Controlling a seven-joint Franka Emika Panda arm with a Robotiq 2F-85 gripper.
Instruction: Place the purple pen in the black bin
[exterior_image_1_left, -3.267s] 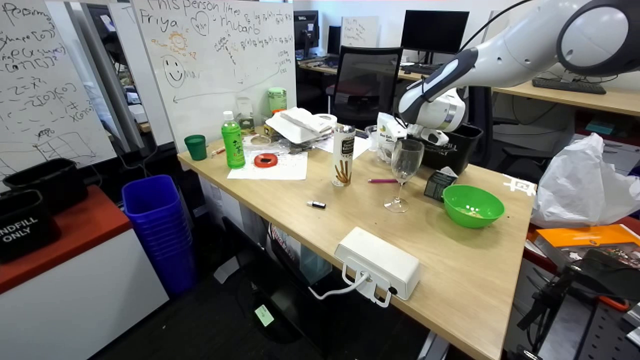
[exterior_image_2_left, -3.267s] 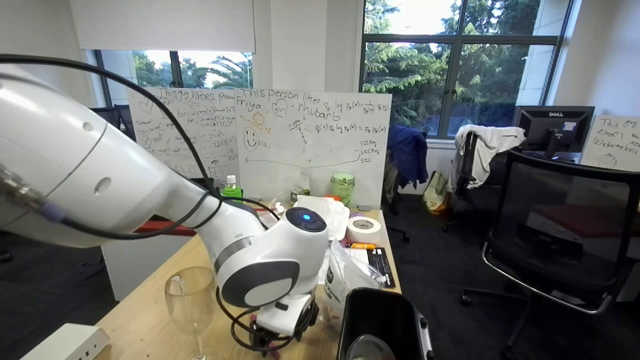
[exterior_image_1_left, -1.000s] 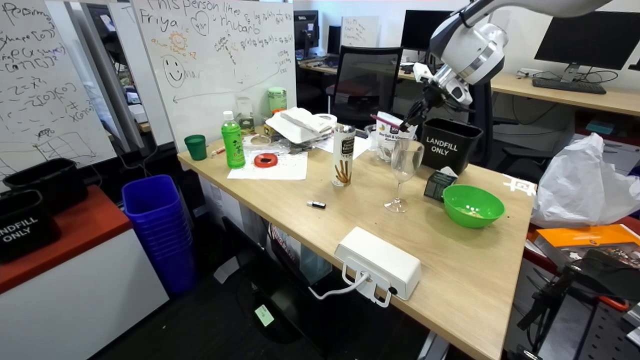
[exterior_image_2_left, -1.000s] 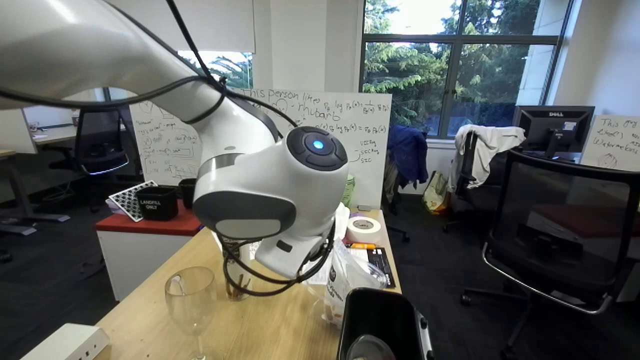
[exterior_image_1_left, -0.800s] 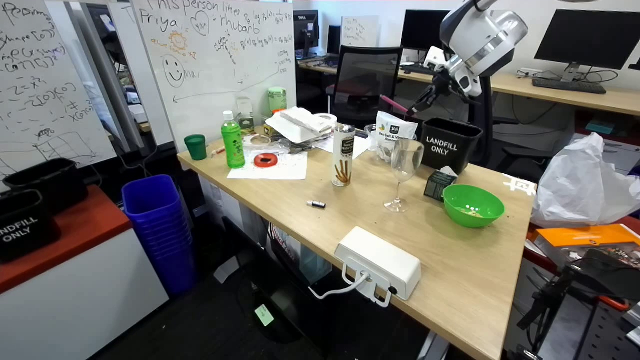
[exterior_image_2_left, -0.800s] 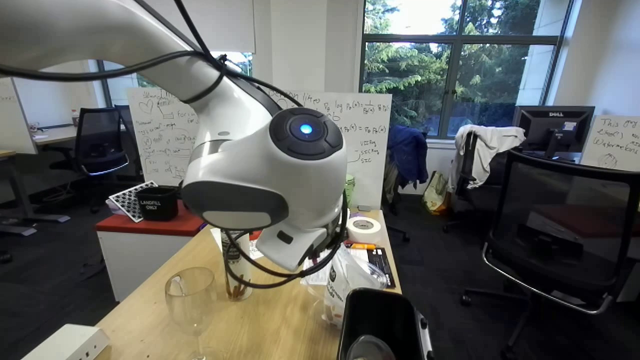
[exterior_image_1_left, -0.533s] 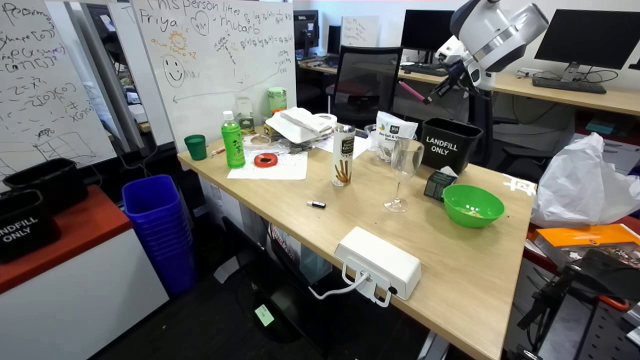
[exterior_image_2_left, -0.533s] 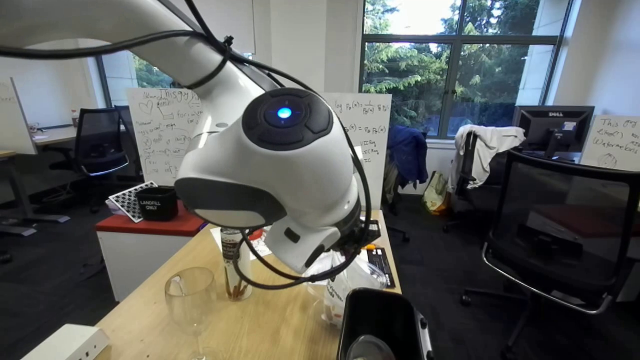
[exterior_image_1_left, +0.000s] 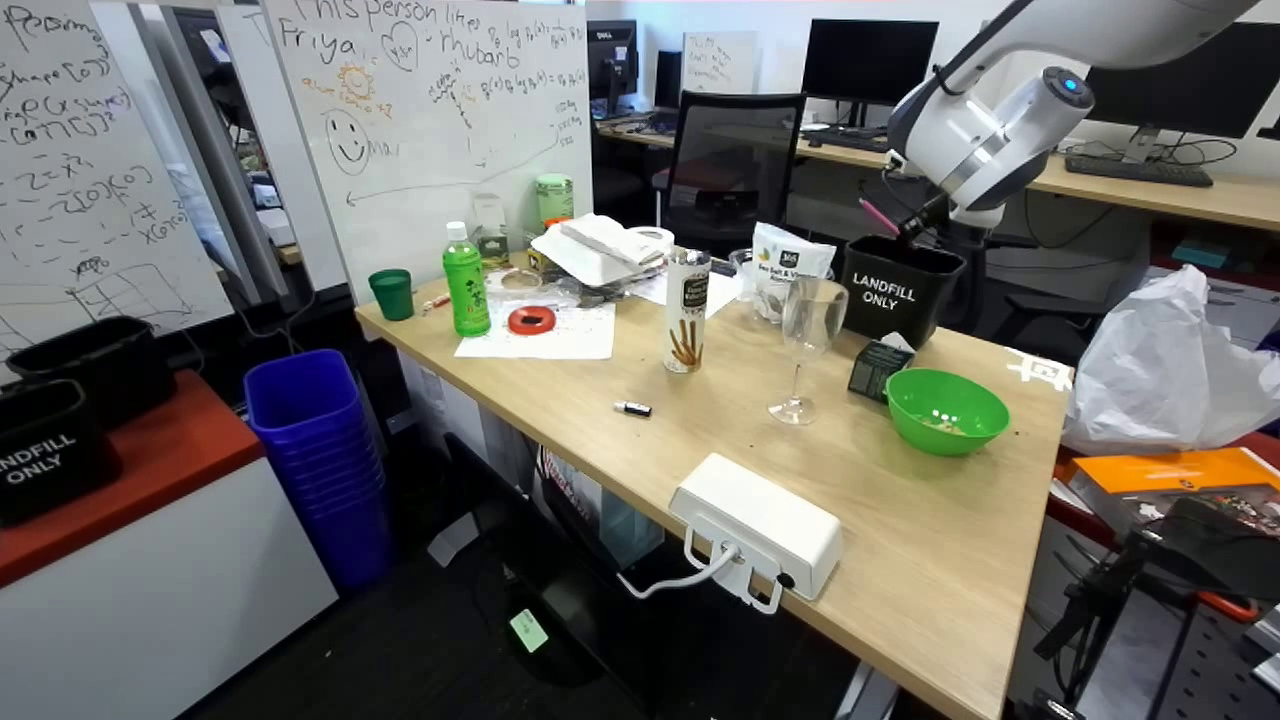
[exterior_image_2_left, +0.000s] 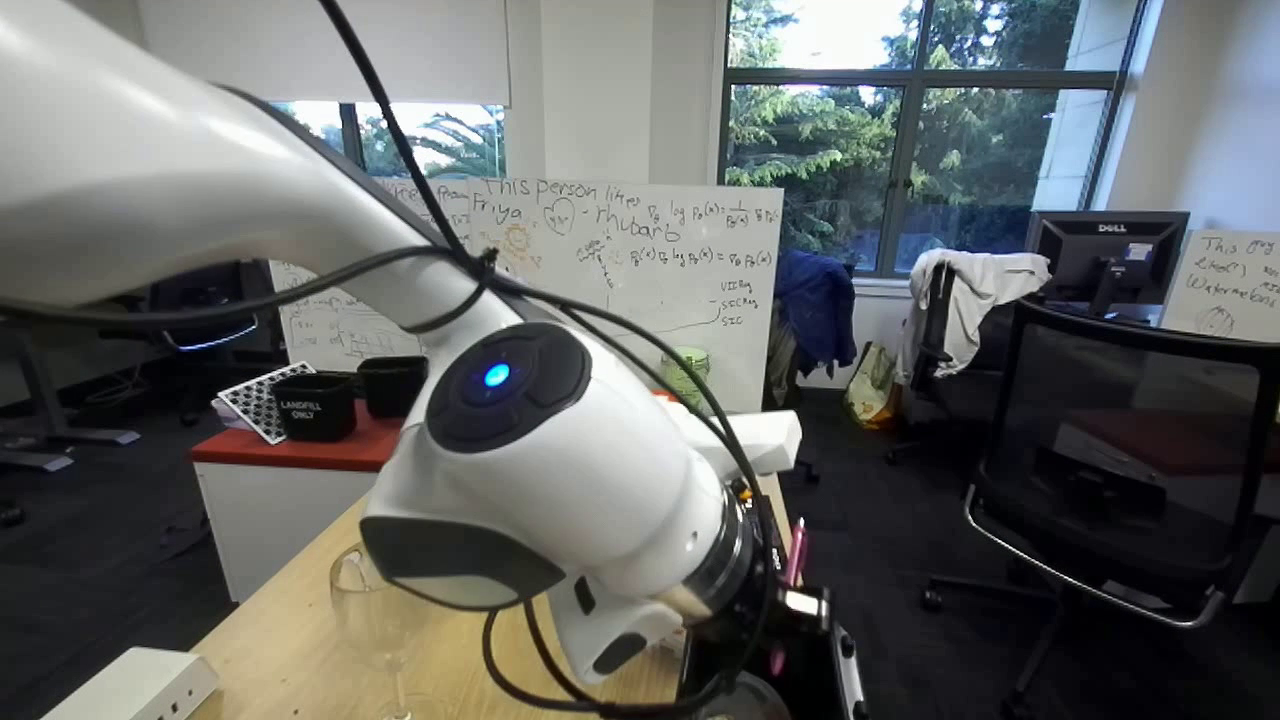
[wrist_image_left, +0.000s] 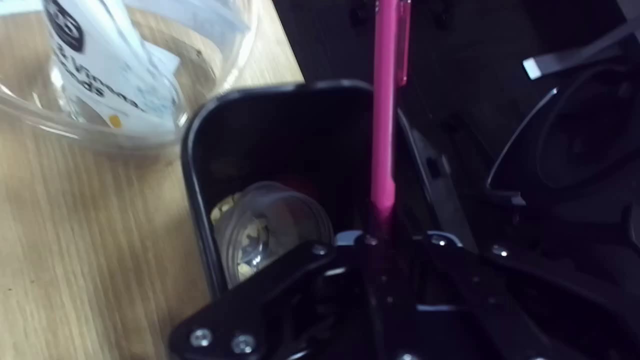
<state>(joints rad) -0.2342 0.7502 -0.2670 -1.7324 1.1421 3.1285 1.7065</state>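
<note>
While jaws grip the pen (wrist_image_left: 384, 115), the bin (exterior_image_1_left: 900, 295) reads "LANDFILL ONLY"

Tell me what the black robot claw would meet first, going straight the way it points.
Probably the rectangular black plastic bin: the claw points down toward its mouth; which part comes first, depth leaves unclear.

White arm (exterior_image_2_left: 610, 480), black cables (exterior_image_2_left: 379, 96), blue light (exterior_image_2_left: 497, 375)

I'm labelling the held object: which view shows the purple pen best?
The wrist view: the purple pen appears largest there, though the top edge cuts it off. In an exterior view it is small, tilting up from the fingers; in an exterior view its upper end shows, the rest mostly hidden.
</note>
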